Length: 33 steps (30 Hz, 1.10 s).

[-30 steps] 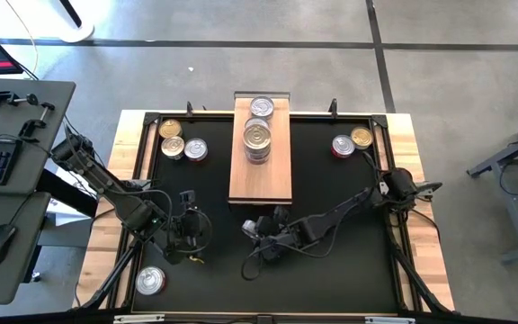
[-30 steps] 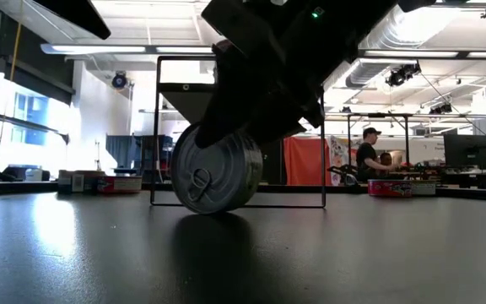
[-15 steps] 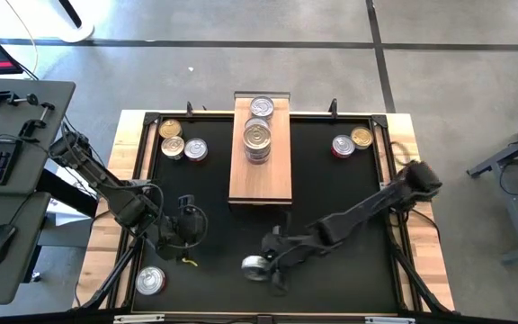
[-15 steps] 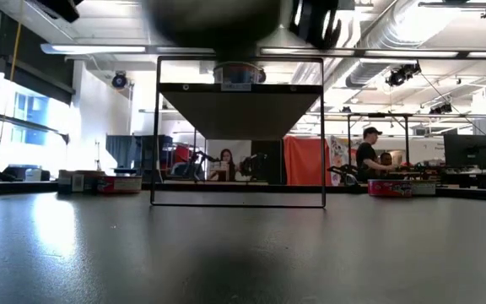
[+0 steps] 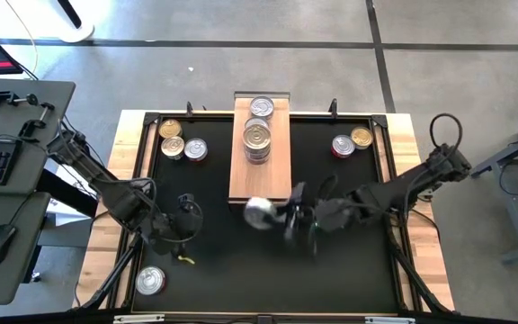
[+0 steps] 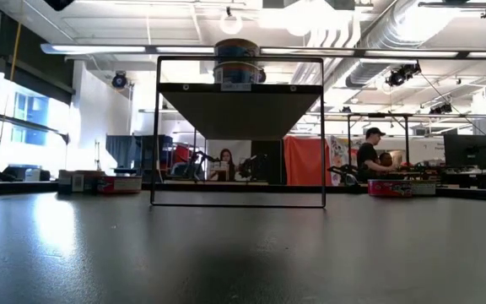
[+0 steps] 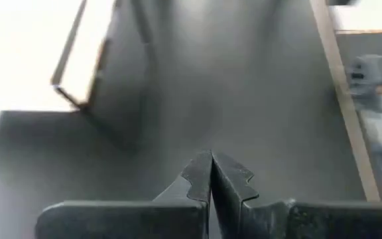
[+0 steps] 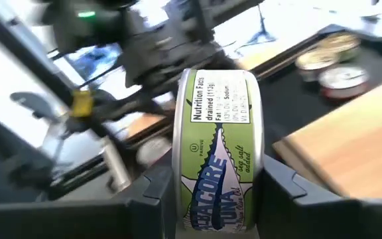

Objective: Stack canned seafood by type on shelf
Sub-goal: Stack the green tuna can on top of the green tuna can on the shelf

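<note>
A tuna can (image 8: 219, 149) marked "Nutrition Facts" is clamped on edge by the right gripper (image 5: 272, 214), near the shelf (image 5: 261, 175); the left gripper (image 7: 212, 182) is held closed

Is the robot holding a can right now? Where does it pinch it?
Yes. The right gripper holds a tuna can on edge, one finger pressed on each flat face. The left gripper is shut and holds nothing.

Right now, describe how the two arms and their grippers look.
Both arms are dark, slim and jointed, with black cables looping alongside. The left arm carries a small yellow tag near its gripper; its fingers are black, tapering to notched tips. The right arm has a cable arching over its base; the right gripper has broad, blocky dark-grey fingers.
</note>
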Tool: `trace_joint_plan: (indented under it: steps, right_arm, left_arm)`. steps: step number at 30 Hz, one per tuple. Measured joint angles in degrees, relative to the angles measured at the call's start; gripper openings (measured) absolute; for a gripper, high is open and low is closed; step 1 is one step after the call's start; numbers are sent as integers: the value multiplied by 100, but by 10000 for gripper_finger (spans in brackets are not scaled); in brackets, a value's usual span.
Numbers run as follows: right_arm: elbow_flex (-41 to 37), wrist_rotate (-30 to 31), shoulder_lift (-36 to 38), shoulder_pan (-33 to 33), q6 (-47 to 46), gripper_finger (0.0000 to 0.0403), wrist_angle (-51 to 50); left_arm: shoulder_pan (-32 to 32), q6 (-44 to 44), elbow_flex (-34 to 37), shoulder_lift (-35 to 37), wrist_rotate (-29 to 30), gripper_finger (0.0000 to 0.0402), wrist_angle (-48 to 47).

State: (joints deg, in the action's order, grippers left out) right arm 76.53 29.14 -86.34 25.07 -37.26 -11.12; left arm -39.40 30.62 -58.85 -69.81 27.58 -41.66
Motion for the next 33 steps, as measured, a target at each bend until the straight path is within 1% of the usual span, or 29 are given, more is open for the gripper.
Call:
trace_joint_plan:
  steps: [2,3,7,12,14,18,20,22,25,29,33]
  right_arm:
    - [1,11,11,-191,-82,120,-174]
    - [1,-44,9,-282,-176,120,-364]
    - [-4,-134,31,-582,-472,120,-1276]
    - [-183,-116,461,-851,-490,121,-1556]
    - [-427,-116,756,-943,-632,126,-1679]
    - [-1306,-63,1510,-1048,-1122,129,-1724]
    - [-1820,-66,1942,-1090,-1365,126,-1412]
    - [-2346,-217,2291,-1153,-1421,125,-674]
    - [-2991,-337,2624,-1247,-1139,129,553]
    - [-3600,-843,2680,-1501,-1068,130,1586]
    - [-3991,-1172,2514,-1768,-1495,131,2485]
  left_arm:
    - [0,-214,0,122,-294,0,164]
    - [-2,-311,0,185,-352,0,247]
    - [-1,-480,0,446,-291,0,359]
    - [42,-524,0,619,-177,0,383]
    - [42,-524,0,625,-11,0,391]
    - [82,-432,0,614,484,0,408]
    - [192,-333,0,604,708,0,490]
    - [352,-242,0,602,868,0,631]
    - [720,-222,0,559,1071,0,1181]
    - [1324,-331,-1,373,1205,0,2387]
    - [1741,-857,-2,80,1090,0,3236]
